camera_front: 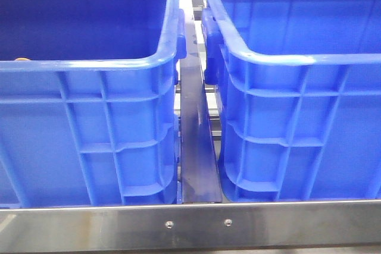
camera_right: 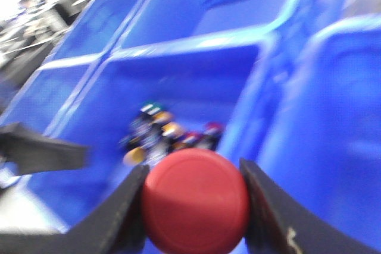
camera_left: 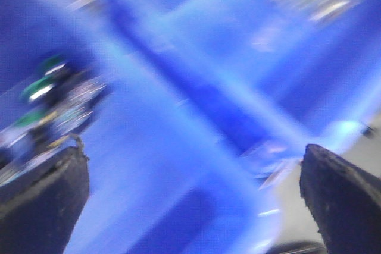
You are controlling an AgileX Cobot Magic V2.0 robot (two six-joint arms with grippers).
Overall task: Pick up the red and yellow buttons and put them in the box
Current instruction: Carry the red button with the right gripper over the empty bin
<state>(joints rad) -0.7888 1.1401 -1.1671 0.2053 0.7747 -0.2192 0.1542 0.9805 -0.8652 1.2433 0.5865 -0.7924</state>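
Front view: two blue crates side by side, left crate (camera_front: 89,117) filling left half of frame, right crate (camera_front: 303,117) filling right half, dark gap between; steel rail (camera_front: 190,225) along lower edge. No arms seen here.

Right wrist view: right gripper (camera_right: 193,206) clamped on red button (camera_right: 195,200), lower centre; blurred pile of buttons (camera_right: 169,135) on crate floor at frame centre.

Left wrist view, heavily blurred: left gripper (camera_left: 193,197) jaws wide apart, nothing between, blue plastic beyond.
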